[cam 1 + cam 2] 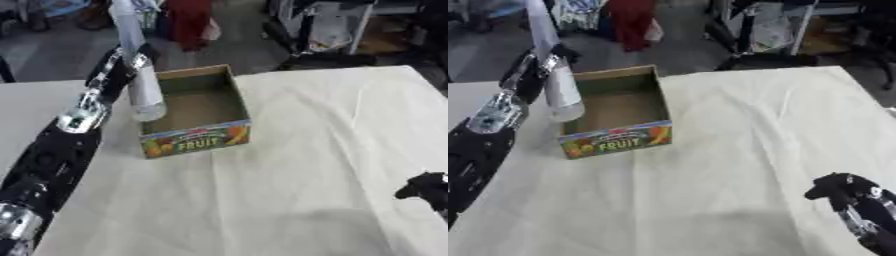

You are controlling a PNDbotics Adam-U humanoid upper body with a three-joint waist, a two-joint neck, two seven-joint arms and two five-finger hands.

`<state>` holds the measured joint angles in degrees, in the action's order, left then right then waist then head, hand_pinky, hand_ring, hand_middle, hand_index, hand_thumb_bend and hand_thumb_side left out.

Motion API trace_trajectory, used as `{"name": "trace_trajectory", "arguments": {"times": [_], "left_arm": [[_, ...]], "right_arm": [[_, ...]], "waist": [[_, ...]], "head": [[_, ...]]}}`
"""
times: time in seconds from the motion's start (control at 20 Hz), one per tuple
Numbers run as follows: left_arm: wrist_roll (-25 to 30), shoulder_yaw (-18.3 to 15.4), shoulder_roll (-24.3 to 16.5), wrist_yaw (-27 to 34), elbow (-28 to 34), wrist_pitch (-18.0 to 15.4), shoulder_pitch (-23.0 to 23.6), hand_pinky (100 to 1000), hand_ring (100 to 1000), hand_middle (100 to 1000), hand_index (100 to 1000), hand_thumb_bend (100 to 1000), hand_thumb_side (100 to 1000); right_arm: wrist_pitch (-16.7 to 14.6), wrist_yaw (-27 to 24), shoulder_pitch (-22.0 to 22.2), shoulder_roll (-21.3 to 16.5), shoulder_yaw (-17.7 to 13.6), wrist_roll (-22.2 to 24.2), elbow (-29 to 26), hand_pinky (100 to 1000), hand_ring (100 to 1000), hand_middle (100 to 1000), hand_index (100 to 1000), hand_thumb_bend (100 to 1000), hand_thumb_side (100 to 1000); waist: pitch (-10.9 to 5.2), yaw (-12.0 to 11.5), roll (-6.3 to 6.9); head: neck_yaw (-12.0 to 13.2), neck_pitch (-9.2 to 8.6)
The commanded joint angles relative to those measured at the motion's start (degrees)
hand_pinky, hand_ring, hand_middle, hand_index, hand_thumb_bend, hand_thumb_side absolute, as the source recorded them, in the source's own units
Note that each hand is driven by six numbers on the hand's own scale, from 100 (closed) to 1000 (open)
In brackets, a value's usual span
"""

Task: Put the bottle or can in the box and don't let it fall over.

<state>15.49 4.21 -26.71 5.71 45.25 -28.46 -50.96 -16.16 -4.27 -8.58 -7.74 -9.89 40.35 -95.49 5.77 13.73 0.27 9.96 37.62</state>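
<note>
Carry step: left hand [131, 62] w/ fingers curled round clear bottle [144, 92], held upright above left wall of open fruit box [197, 140] on tabletop [306, 165]; next likely shift right, lower onto box floor w/o tilting; right hand [837, 190] idle, curled

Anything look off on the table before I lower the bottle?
Nothing spilled or damaged. The bottle hangs slightly tilted in the left hand, above the left wall of the box, not yet inside. The box sits upright and empty. The cloth is creased. The right hand idles lower right.
</note>
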Motion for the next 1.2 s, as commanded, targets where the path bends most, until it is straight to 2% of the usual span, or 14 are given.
{"name": "trace_trajectory", "arguments": {"times": [0.05,0.2,0.6,0.65,0.8,0.85,0.9,1.15,1.2], "left_arm": [[0.1,3.8,-2.4,-3.0,2.2,-0.8,-1.0,963,995,941,1000,228,1000],[2.5,5.5,-3.1,-5.7,4.0,-1.3,-0.5,974,1000,972,1000,236,1000],[-0.5,3.3,-3.6,-13.3,8.2,1.3,2.1,950,999,959,1000,250,1000],[-1.0,2.8,-3.6,-13.9,9.5,1.2,3.0,929,989,936,1000,215,1000],[-1.8,1.2,-3.8,-12.9,13.5,-0.1,6.6,890,964,899,1000,214,977],[-2.0,0.6,-3.7,-12.1,14.8,-0.4,8.0,864,939,874,1000,262,971],[-2.3,-0.1,-3.4,-11.3,16.3,-0.4,9.4,854,932,869,1000,219,955],[-2.6,-1.5,-3.3,-6.7,23.8,0.5,17.0,848,929,865,1000,226,939],[-2.9,-2.0,-2.9,-5.8,25.3,0.9,18.4,825,890,820,1000,221,912]], "right_arm": [[-0.2,-0.4,-0.8,-0.5,0.0,0.3,-1.3,673,629,554,698,100,514],[-0.2,-0.4,-0.8,-0.5,-0.2,0.2,-1.3,673,629,553,698,100,514],[-0.3,-0.3,-0.7,-0.5,-0.5,-0.1,-1.3,673,629,553,697,100,512],[-0.3,-0.3,-0.7,-0.5,-0.6,-0.2,-1.3,673,629,553,697,100,512],[-0.2,-0.2,-0.6,-0.6,-1.0,-0.6,-1.4,673,629,554,697,100,514],[-0.2,-0.1,-0.6,-0.6,-1.1,-0.7,-1.4,673,630,554,697,100,513],[-0.3,-0.1,-0.7,-0.7,-1.2,-0.8,-1.4,673,630,554,697,100,514],[-0.3,0.1,-0.5,-0.8,-1.5,-1.2,-1.5,673,630,554,698,100,514],[-0.4,0.1,-0.5,-1.0,-1.8,-1.4,-1.5,673,629,554,700,100,515]], "waist": [[-0.81,0.0,-0.06],[-0.80,-0.2,-0.10],[-0.78,-0.9,-0.31],[-0.74,-1.1,-0.33],[-0.55,-2.1,-0.31],[-0.45,-2.5,-0.30],[-0.30,-2.9,-0.30],[-0.23,-3.5,-0.28],[0.18,-4.0,-0.21]], "head": [[0.1,-0.76],[-0.1,-0.77],[-0.5,-0.84],[-0.7,-0.87],[-1.5,-1.02],[-1.8,-1.09],[-2.0,-1.19],[-2.4,-1.17],[-2.6,-1.28]]}}
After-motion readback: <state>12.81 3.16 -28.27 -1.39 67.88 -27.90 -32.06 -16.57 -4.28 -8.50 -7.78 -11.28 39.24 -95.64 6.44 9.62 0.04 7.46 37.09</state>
